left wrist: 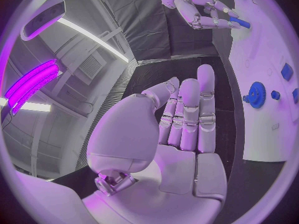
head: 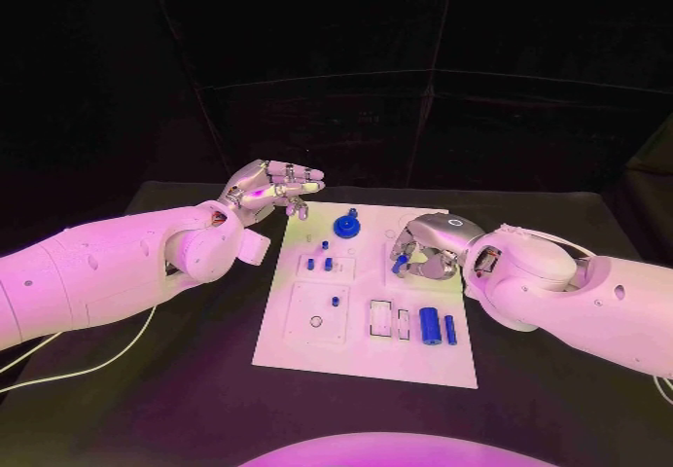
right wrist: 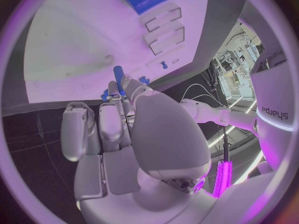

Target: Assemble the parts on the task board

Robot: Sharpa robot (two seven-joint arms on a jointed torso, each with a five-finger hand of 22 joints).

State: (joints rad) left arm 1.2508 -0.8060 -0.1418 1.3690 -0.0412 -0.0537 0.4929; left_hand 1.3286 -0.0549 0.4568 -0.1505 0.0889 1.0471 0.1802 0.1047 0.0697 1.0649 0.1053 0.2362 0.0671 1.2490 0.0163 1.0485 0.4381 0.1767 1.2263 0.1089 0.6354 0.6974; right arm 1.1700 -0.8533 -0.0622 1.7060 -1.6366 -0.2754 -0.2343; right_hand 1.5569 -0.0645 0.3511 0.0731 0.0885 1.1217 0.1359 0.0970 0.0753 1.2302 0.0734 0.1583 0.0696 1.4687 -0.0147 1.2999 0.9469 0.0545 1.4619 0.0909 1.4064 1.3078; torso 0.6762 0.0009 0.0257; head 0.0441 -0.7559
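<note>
The white task board (head: 362, 336) lies mid-table. My right hand (head: 429, 249) hovers over its far right part and pinches a small blue peg (head: 402, 261), seen between the fingertips (right wrist: 117, 77) in the right wrist view. My left hand (head: 275, 187) is raised beside the board's far left corner, fingers extended and holding nothing (left wrist: 187, 119). A blue gear (head: 348, 230) sits near the far edge, and also shows in the left wrist view (left wrist: 256, 94). Small blue pegs (head: 318, 263) stand left of centre. A thick blue cylinder (head: 429, 326) and a thinner one (head: 450, 329) lie at the near right.
Rectangular slots (head: 380, 317) and a small ring (head: 316, 321) mark the board's near half. A white cable (head: 85, 365) runs over the black table (head: 168, 409) at the left. The left wrist view shows my right hand (left wrist: 199, 7) over the board.
</note>
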